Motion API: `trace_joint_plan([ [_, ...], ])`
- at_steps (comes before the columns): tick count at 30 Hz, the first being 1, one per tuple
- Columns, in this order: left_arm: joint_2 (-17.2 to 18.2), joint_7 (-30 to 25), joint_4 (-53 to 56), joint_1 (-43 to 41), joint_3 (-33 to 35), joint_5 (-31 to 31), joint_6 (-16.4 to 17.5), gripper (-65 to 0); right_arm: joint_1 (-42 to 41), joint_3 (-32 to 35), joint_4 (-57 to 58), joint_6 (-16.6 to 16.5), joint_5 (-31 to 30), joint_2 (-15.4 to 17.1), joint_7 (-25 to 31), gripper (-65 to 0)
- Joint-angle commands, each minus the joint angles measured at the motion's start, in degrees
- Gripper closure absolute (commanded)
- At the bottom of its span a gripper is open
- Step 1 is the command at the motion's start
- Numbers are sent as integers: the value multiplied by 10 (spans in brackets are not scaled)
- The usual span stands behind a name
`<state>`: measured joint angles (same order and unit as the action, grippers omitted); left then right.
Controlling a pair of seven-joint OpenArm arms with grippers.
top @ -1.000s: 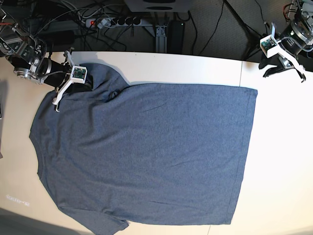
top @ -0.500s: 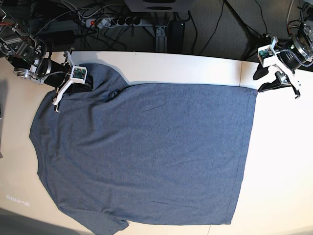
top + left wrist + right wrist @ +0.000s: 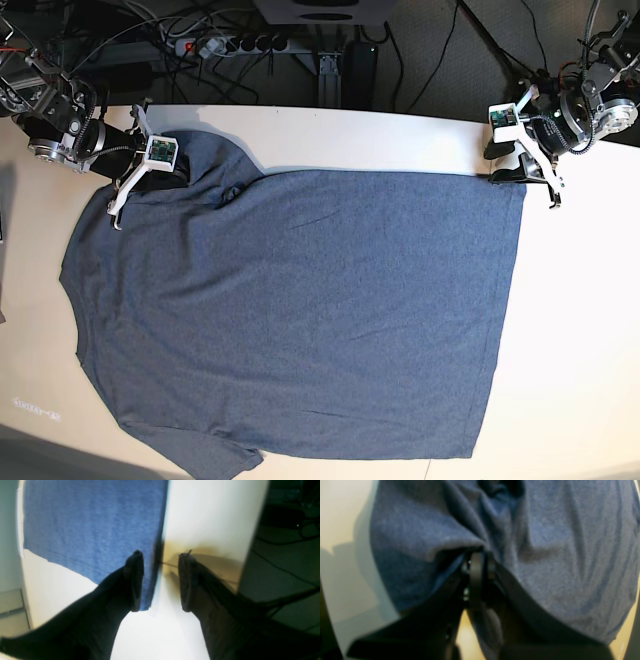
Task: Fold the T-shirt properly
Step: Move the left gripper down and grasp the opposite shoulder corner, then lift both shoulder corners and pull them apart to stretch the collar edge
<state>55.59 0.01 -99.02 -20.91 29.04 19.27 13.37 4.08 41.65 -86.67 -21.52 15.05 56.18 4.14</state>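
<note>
No lettering shows on the T-shirt (image 3: 300, 310), spread plain-side up on the worktop (image 3: 580, 330). Right hand (image 3: 477, 562) pinches sleeve cloth; left hand (image 3: 160, 577) gapes astride its hem corner, gripping nothing.

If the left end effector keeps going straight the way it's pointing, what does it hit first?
Probably the T-shirt: the open left end effector straddles its side edge near the hem corner, one finger over cloth, the other over bare table. How high it stands above them is unclear.
</note>
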Motion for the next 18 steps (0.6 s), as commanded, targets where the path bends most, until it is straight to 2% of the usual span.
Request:
trace_joint_plan([
  [1,14,-1,3,16,6,-1,0,-268,10,10,17,-59,30,8,-80,0],
  [4,17,-2,31,47,46,5,13,-268,10,10,17,-59,30,8,-81,0],
  [14,17,1,109,153,171,14,13,-268,10,10,17,-59,30,8,-81,0],
  [17,17,7,121,179,205,25,39,-261,10,10,17,-59,30,8,-80,0],
  [18,17,7,125,184,214,29,47,-230,10,10,17,-59,30,8,-80,0],
])
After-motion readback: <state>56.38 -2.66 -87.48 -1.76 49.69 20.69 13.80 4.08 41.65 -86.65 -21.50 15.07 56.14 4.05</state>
